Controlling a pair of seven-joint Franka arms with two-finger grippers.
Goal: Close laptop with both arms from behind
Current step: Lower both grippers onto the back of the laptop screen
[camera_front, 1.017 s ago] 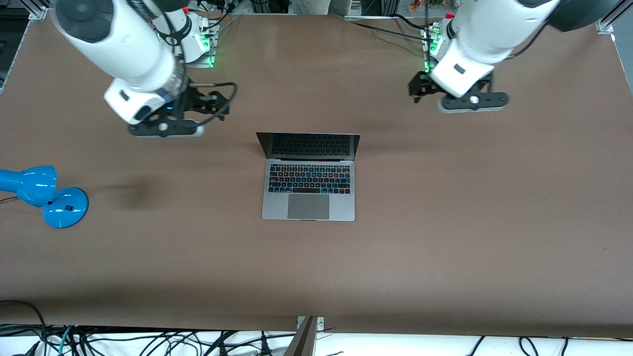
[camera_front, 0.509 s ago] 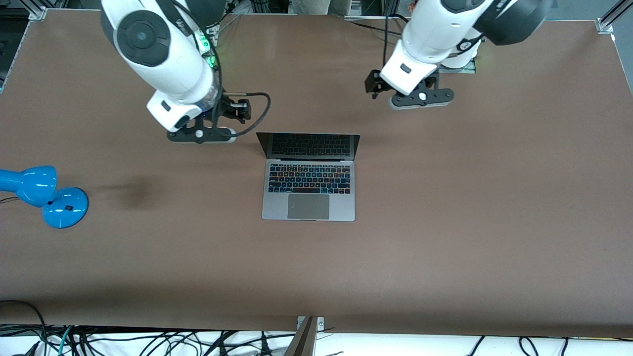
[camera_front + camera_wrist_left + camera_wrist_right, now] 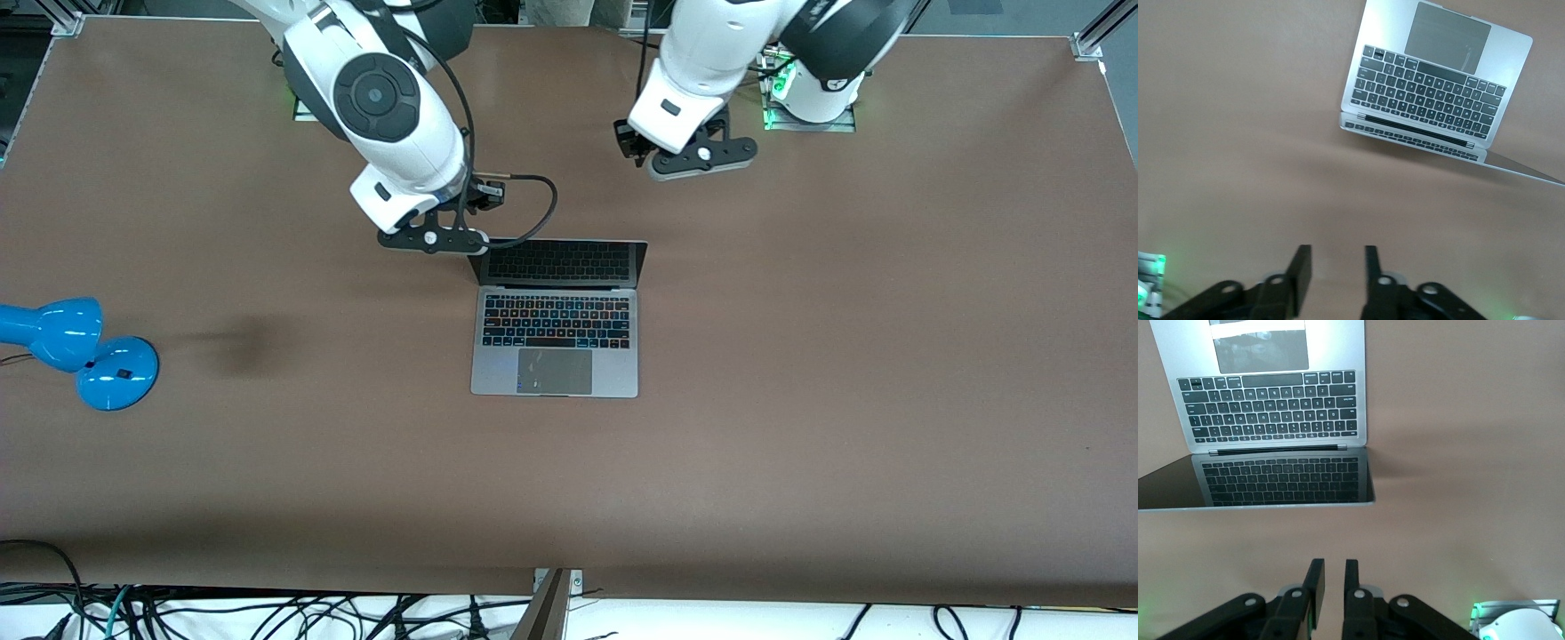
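Note:
The laptop (image 3: pixel 556 338) lies open in the middle of the table, its dark screen tilted back toward the arms' bases. It also shows in the left wrist view (image 3: pixel 1431 87) and the right wrist view (image 3: pixel 1271 407). My right gripper (image 3: pixel 433 240) hangs behind the lid's top corner toward the right arm's end; its fingers (image 3: pixel 1334 561) stand a narrow gap apart with nothing between them. My left gripper (image 3: pixel 702 158) is over bare table between the lid and the left arm's base. Its fingers (image 3: pixel 1337 248) are open wider and hold nothing.
A blue desk lamp (image 3: pixel 80 351) lies on the brown table (image 3: pixel 800 400) at the right arm's end. Cables hang below the table's front edge (image 3: pixel 267 613). A black cable loops from the right wrist (image 3: pixel 533 209) just above the lid.
Both arms have swung inward from the table's ends toward the laptop's lid. The right gripper has come down toward the lid's corner. The laptop has not moved.

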